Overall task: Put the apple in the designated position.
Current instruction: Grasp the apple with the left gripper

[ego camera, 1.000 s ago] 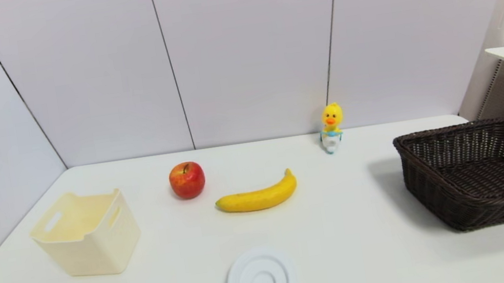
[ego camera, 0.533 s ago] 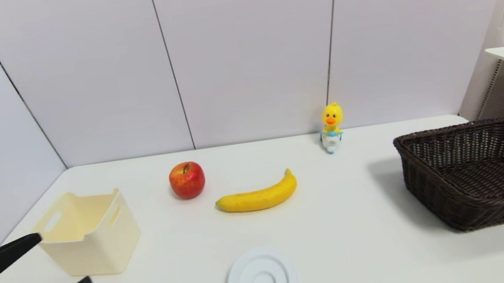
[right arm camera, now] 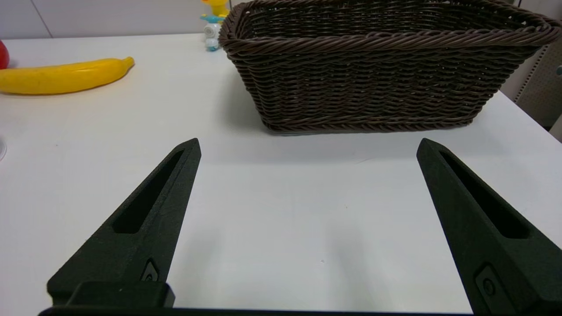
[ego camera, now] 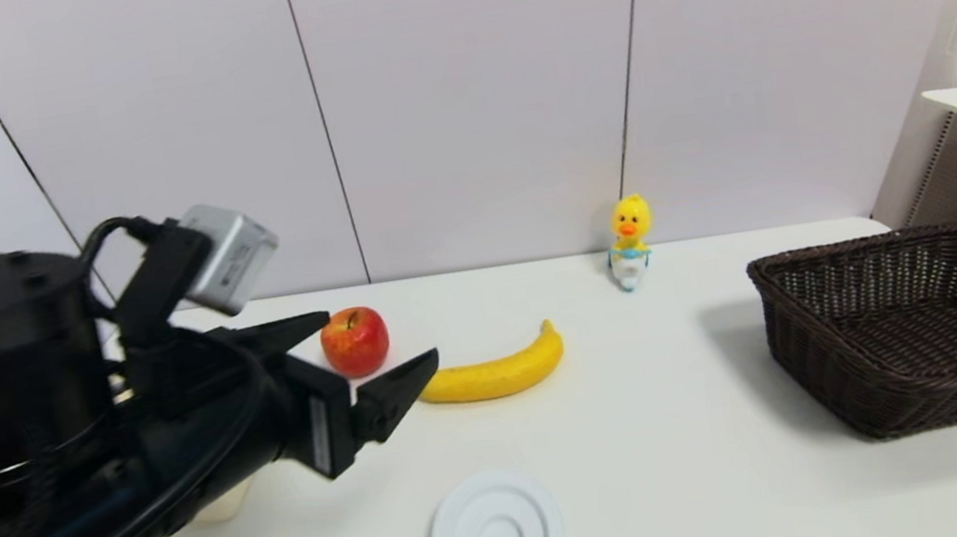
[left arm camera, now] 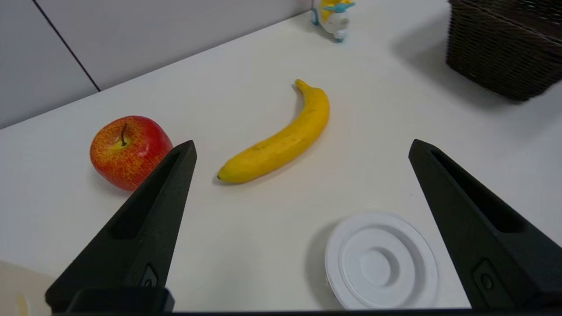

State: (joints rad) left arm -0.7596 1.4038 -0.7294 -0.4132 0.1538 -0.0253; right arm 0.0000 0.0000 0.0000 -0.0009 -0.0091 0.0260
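My left gripper (ego camera: 377,348) hovers over the table (ego camera: 670,429) with fingers spread wide, the apple (ego camera: 355,341) seemingly just beyond the tips, untouched. It sits upright beside the banana (ego camera: 493,371), red, yellow-streaked around a short brown stem. My right gripper (right arm camera: 307,147) is spread too, near the wicker basket (right arm camera: 373,87).

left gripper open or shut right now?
Open. The left gripper has its fingers spread wide, nothing between them; the apple sits on the table beyond.

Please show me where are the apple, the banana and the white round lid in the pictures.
apple (left arm camera: 129,149): left wrist view, on the middle of its red side.
banana (ego camera: 498,372): head view, on the middle of its yellow body.
white round lid (left arm camera: 381,262): left wrist view, on its centre ring.
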